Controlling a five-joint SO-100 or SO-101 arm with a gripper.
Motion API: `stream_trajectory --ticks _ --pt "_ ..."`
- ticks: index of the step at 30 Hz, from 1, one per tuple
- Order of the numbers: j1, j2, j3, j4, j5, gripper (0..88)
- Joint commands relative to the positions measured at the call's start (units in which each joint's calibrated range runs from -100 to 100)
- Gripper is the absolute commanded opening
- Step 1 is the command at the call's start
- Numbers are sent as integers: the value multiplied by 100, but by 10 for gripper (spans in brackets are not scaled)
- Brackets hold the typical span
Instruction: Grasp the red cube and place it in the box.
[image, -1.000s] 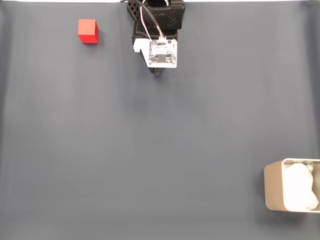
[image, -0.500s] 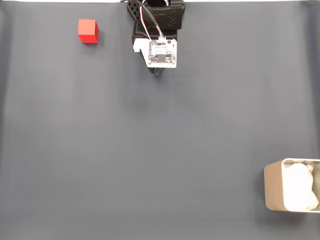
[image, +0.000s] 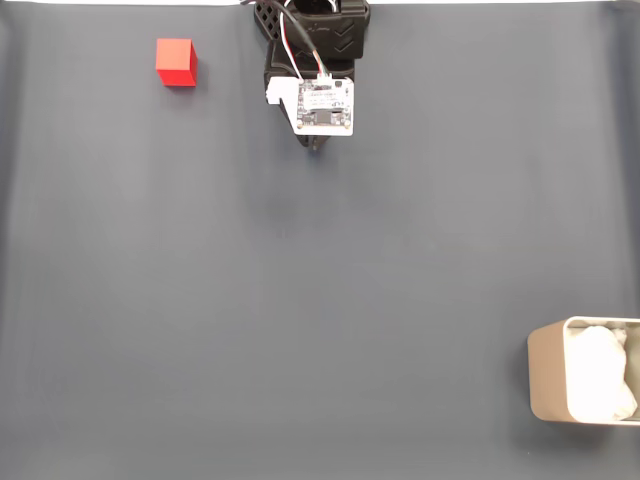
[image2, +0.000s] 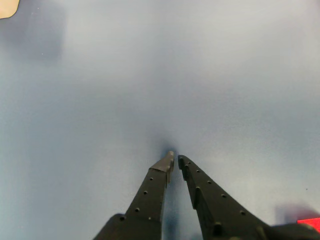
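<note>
One red cube (image: 176, 62), one box (image: 548, 372), well apart.

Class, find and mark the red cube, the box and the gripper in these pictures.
red cube (image: 176, 62): fixed view, middle of its top face.
box (image: 546, 374): fixed view, its beige left wall.
gripper (image2: 175, 160): wrist view, midway between the two nearly touching black fingertips.

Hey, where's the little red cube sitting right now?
In the fixed view the small bright red cube sits on the dark grey mat near the top left, left of the black arm's gripper and far from the beige box at lower right.
</note>
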Motion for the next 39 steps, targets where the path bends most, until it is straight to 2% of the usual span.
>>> stream_trajectory --ticks 1,24,28,33,39 --pt "51 9 54 128 34 0" --pt "16 9 54 128 34 0" --pt "23 61 -19 -282 49 0" --pt "-27 589 -785 -1020 59 0" --pt "-261 1577 -2911 -1372 -29 0"
